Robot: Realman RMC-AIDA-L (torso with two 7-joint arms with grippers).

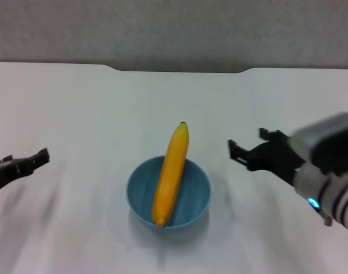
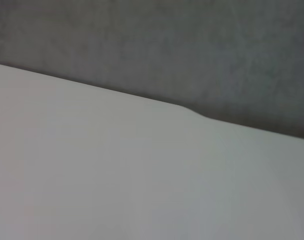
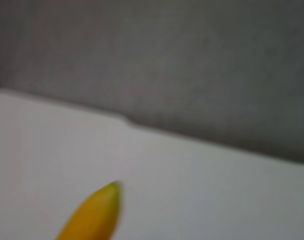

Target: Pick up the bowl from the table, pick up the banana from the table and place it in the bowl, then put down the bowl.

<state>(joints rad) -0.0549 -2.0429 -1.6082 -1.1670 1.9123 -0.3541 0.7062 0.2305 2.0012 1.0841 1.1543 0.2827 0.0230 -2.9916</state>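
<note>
The light-blue bowl (image 1: 194, 197) stands on the white table (image 1: 76, 103), near the front middle. The yellow banana (image 1: 171, 174) lies in it, its lower end on the bowl's near side and its dark stem tip sticking out over the far rim. My right gripper (image 1: 251, 144) is open and empty, to the right of the bowl and apart from it. My left gripper (image 1: 31, 161) is far to the left of the bowl, low over the table, and holds nothing. The right wrist view shows the banana's tip (image 3: 94, 212). The left wrist view shows bare table (image 2: 117, 175) and the grey wall behind it.
A dark notch (image 1: 182, 69) is cut in the table's far edge, with a grey wall behind it. White tabletop lies on all sides of the bowl.
</note>
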